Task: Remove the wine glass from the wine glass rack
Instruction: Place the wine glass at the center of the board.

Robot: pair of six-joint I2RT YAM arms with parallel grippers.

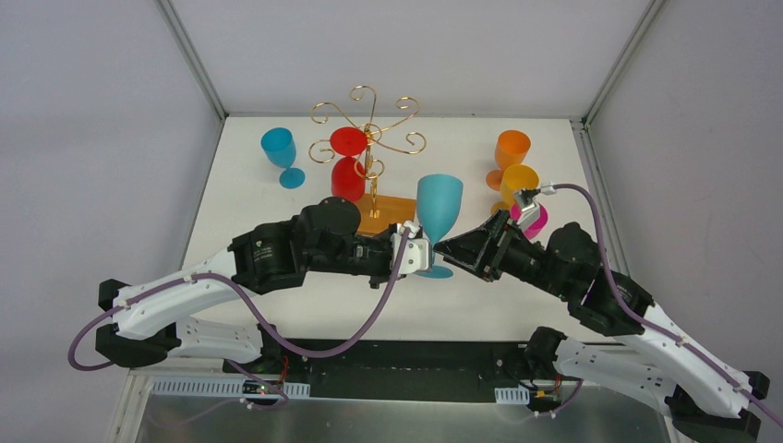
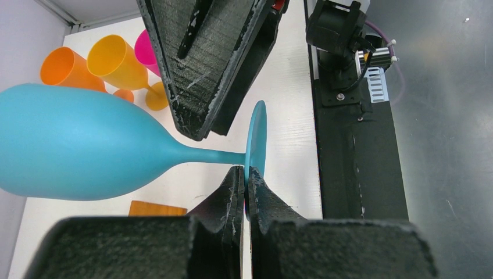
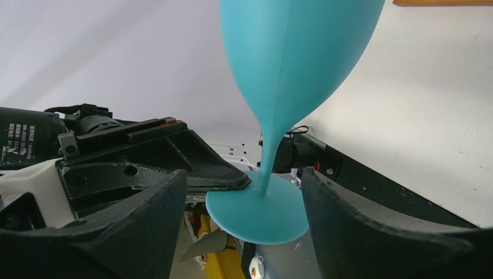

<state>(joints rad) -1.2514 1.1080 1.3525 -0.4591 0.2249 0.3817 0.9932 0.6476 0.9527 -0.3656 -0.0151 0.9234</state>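
A teal wine glass (image 1: 438, 205) is held upright in the air in front of the wine glass rack (image 1: 369, 125), a gold wire stand on an orange-brown base (image 1: 388, 214). My left gripper (image 1: 426, 255) is shut on the rim of the glass's round foot (image 2: 256, 136); the left wrist view shows its fingers (image 2: 229, 195) pinching it. My right gripper (image 3: 244, 177) is open, with one finger (image 3: 349, 215) on each side of the stem and foot, touching neither. A red wine glass (image 1: 348, 175) hangs upside down on the rack.
A blue glass (image 1: 280, 152) stands left of the rack. Two orange glasses (image 1: 512, 152) (image 1: 519, 183) and a pink one (image 1: 534, 221) stand at the right, just behind my right wrist. The black mounting rail (image 1: 406, 355) runs along the near edge.
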